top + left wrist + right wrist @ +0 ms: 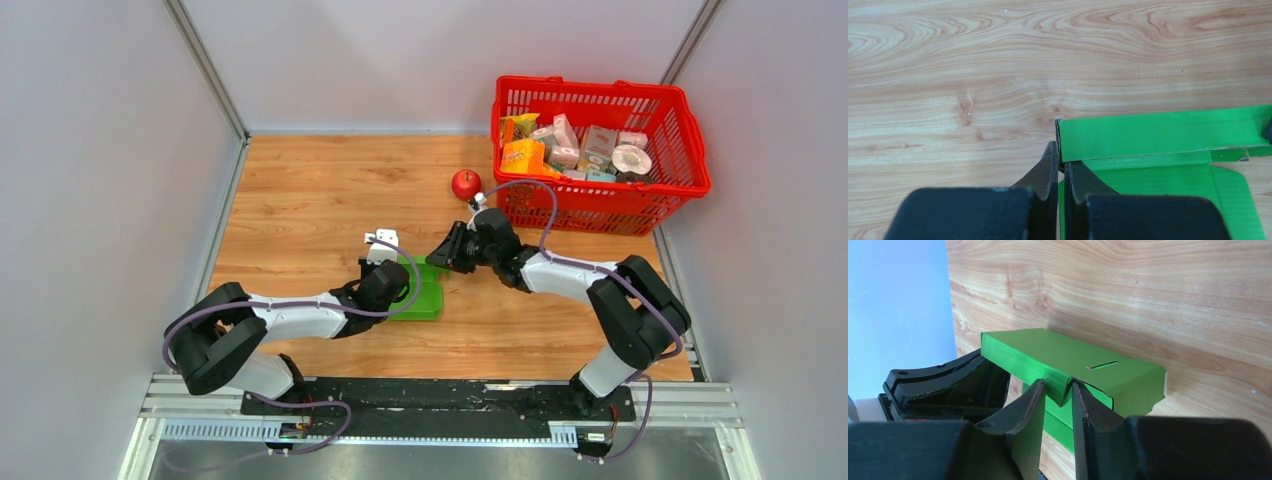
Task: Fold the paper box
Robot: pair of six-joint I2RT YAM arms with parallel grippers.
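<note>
Your paper box sits on the tabletop near the middle, a little toward the near edge, between the two arms. It is partly formed. In the right wrist view the paper box shows a flat top panel with a narrow slot cut in it and walls folded down from its edges. In the left wrist view the paper box shows one long panel along a crease, with a flatter panel and a side flap below it, over the tabletop.

Your left gripper reaches the box from its left side. From its own camera, the left gripper is all but closed. Its fingers stand only a thin gap apart, with the corner edge of the green cardboard pinched between them.

Your right gripper meets the box at its far right corner. From its own camera, the right gripper is narrowed to a small gap around a downward-folded point of cardboard at the box's near edge. The left gripper shows there as black curved fingers at the box's opposite end. You cannot tell from that view how it grips.

Beyond your right gripper, a red apple lies on the tabletop just beside a red basket. The basket stands at the far right and holds small printed packages.
</note>
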